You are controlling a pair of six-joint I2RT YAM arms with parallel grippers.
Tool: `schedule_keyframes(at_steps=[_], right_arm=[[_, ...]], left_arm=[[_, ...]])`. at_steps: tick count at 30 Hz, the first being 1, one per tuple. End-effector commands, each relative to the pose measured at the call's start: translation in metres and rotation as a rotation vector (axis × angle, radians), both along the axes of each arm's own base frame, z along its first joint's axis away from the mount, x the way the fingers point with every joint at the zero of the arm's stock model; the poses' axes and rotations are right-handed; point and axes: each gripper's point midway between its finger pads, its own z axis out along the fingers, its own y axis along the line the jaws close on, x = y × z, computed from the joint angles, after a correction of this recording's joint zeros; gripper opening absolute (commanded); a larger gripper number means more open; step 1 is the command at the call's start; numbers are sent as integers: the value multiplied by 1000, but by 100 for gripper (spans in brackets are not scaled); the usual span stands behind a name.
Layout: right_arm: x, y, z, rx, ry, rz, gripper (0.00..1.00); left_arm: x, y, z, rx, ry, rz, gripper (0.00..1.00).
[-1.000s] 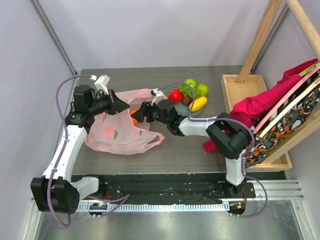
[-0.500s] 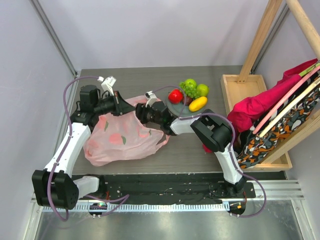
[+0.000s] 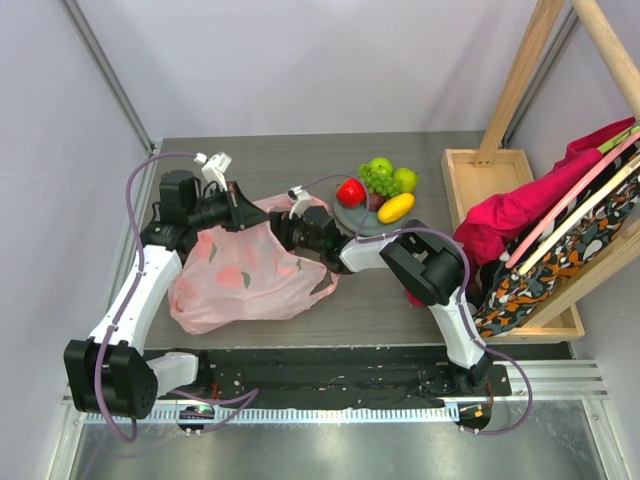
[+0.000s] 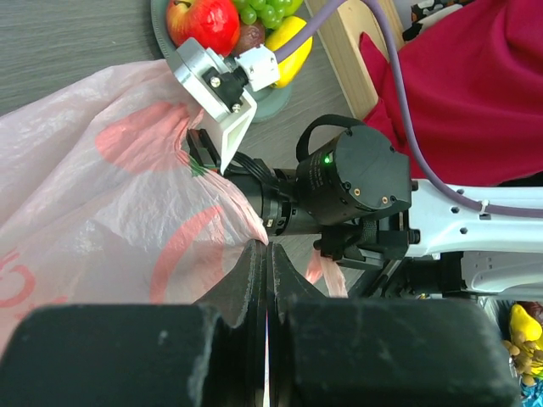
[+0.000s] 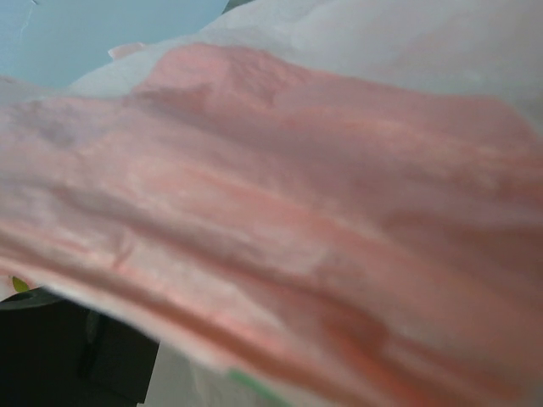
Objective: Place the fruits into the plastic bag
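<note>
The pink plastic bag lies at the left middle of the table. My left gripper is shut on its upper rim and holds the mouth up; in the left wrist view the gripper pinches the thin film of the bag. My right gripper reaches into the bag's mouth, its fingertips hidden by film. The right wrist view shows mostly pink bag film. A red apple, grapes, green apples, a yellow mango and a dark plum sit on the grey plate. No orange shows.
A wooden tray with an upright frame stands at the right. A red cloth and patterned fabrics hang over it. The right arm's wrist lies close in front of my left gripper.
My right gripper, which held an orange a second ago, has moved left into the bag's mouth; the orange no longer shows. My left gripper has shifted right with the rim.
</note>
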Motion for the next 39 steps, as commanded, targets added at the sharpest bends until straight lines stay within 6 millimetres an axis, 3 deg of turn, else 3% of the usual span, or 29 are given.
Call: schedule_keyframes(at_steps=[1,3,8,12,14,15,19,22,28,33,39], right_arm=[[-3,0,52,75,-110,6,95],[-6,-4,53,74,-111,6,95],[-25,-23,84,104,-160,18,93],[-34,-41,97,73,-188,0,91],[-37,-51,84,10,-154,-21,91],[-38,-57,90,-5,-160,-38,91],[-33,-87,52,-171,-71,-154,90],[-31,-96,36,-245,-53,-176,89],[-21,-85,23,-231,20,-111,82],[-28,-61,13,-179,75,0,78],[-30,-48,-5,-142,148,28,74]], left_arm=[[5,1,7,11,-30,11,0],[6,5,5,29,-28,33,0],[9,23,2,143,-46,110,0],[11,38,0,228,-63,161,0],[11,43,0,256,-67,175,0],[11,44,1,264,-77,175,0],[8,47,1,290,-82,172,0],[6,43,2,284,-91,144,0],[5,42,2,287,-98,128,0],[6,39,-2,273,-79,113,0],[5,37,-3,259,-68,109,0]])
